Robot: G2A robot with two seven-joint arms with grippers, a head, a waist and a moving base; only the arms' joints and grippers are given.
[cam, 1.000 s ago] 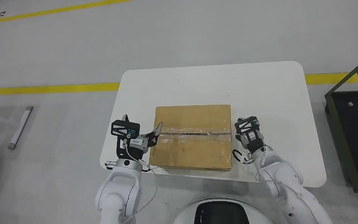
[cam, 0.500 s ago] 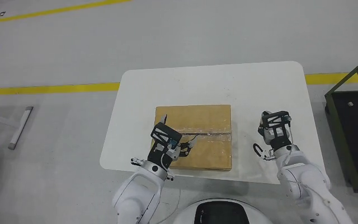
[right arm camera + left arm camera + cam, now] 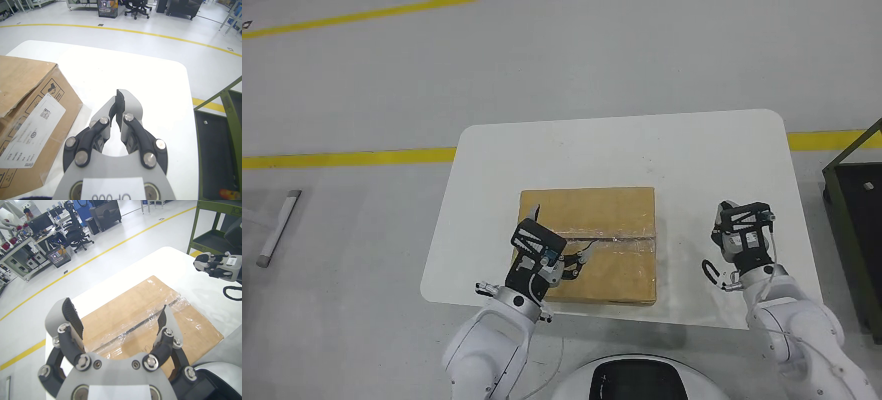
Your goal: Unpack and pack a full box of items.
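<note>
A closed brown cardboard box (image 3: 592, 225) sits in the middle of the white table (image 3: 642, 150), with clear tape (image 3: 179, 303) along its top seam. My left gripper (image 3: 560, 236) hangs open over the near left part of the box top (image 3: 117, 306), its fingers astride the seam. My right gripper (image 3: 742, 215) is shut on nothing above bare table to the right of the box, clear of it. In the right wrist view the right gripper (image 3: 117, 106) points past the box's labelled side (image 3: 32, 121). The left wrist view also shows the right gripper (image 3: 217, 266) farther off.
A green metal cart (image 3: 854, 230) stands just off the table's right edge (image 3: 217, 136). Bare table lies beyond the box and to its right. A yellow floor line (image 3: 342, 158) runs behind the table.
My left gripper has swung from the box's left side to above its top. The right gripper has drawn away from the box's right side, out over bare table.
</note>
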